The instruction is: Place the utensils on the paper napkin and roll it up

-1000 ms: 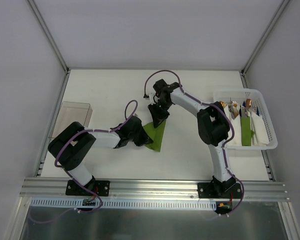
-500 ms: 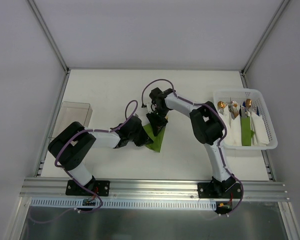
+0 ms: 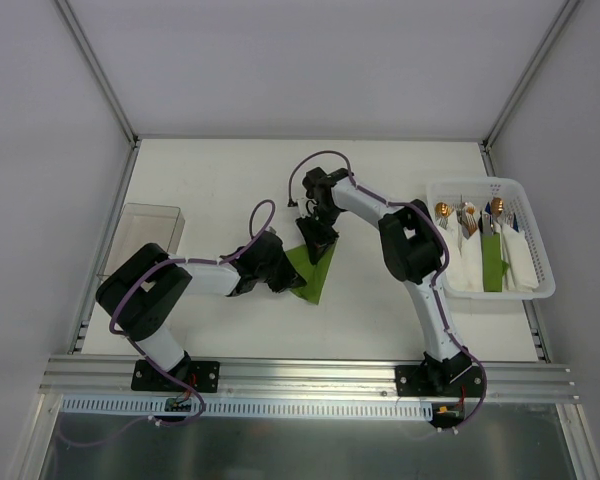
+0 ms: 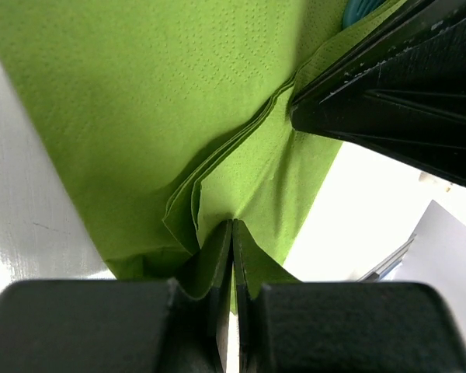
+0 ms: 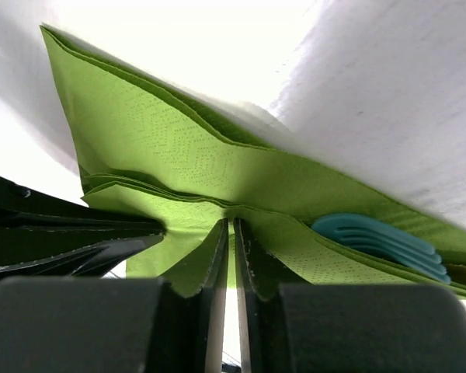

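Note:
The olive-green paper napkin (image 3: 316, 272) lies folded mid-table, pinched at both ends. My left gripper (image 3: 285, 281) is shut on its near-left edge; in the left wrist view the jaws (image 4: 233, 233) clamp a fold of the napkin (image 4: 140, 101). My right gripper (image 3: 316, 240) is shut on its far corner; the right wrist view shows the jaws (image 5: 231, 231) closed on a napkin layer (image 5: 163, 148). A teal-blue pronged piece (image 5: 380, 239) sits tucked inside the fold. Utensils with brown-orange ends (image 3: 444, 210) stand in the basket.
A white mesh basket (image 3: 540, 292) at the right holds more cutlery, white paper sheets and another green napkin (image 3: 493, 262). A clear plastic box (image 3: 145, 235) stands at the left edge. Each arm's fingers show in the other's wrist view (image 4: 396, 93).
The right arm's elbow has swung leftward and its gripper shifted slightly over the napkin's far corner. The left arm has not moved. Both grippers stay shut on the napkin.

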Motion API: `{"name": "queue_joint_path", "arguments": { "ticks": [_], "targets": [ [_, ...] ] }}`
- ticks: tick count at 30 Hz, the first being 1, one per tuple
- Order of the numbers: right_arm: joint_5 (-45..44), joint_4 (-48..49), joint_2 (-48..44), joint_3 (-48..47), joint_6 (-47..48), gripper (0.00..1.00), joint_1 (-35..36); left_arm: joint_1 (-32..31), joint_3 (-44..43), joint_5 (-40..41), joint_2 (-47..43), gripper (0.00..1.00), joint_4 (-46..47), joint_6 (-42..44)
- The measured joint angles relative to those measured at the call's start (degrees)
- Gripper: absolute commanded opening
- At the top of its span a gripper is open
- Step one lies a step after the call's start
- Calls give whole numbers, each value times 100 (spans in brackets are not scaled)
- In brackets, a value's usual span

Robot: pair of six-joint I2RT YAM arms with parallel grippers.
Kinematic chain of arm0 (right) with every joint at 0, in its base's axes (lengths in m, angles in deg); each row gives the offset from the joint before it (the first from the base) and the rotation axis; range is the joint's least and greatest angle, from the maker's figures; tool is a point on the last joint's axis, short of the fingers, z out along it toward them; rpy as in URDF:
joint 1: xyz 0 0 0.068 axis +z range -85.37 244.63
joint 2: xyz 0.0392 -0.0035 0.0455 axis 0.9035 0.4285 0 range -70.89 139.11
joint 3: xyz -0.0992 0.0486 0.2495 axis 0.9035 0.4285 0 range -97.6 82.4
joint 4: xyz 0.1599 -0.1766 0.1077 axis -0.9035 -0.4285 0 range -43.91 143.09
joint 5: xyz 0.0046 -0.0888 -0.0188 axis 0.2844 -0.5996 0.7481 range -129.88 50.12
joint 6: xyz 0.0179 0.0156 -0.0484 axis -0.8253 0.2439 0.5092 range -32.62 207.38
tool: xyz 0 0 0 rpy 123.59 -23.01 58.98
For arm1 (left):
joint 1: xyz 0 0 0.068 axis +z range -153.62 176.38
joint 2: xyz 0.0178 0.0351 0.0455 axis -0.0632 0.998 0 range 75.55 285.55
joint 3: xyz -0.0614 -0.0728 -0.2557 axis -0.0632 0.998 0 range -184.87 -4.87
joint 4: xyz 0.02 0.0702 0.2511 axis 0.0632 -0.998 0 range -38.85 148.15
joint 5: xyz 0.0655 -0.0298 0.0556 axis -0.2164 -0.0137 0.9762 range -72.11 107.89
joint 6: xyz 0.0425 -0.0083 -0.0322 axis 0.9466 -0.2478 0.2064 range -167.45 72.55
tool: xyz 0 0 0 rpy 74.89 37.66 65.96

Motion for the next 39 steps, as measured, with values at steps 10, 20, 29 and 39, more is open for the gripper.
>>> {"name": "queue_joint_path", "arguments": {
  "ticks": [10, 20, 29, 39],
  "targets": [
    [-63, -7, 4, -17, 0, 8, -31, 0, 129, 24, -492, 6, -162, 457],
    [-76, -17, 24, -39, -7, 8, -44, -15, -404, 24, -280, 6, -199, 675],
    [-66, -26, 37, -55, -20, 7, -52, -15, -920, 22, 669, 5, -74, 483],
    [-74, -61, 63, -94, -20, 6, -85, -13, -776, -4, 584, 5, -94, 385]
  ]
}}
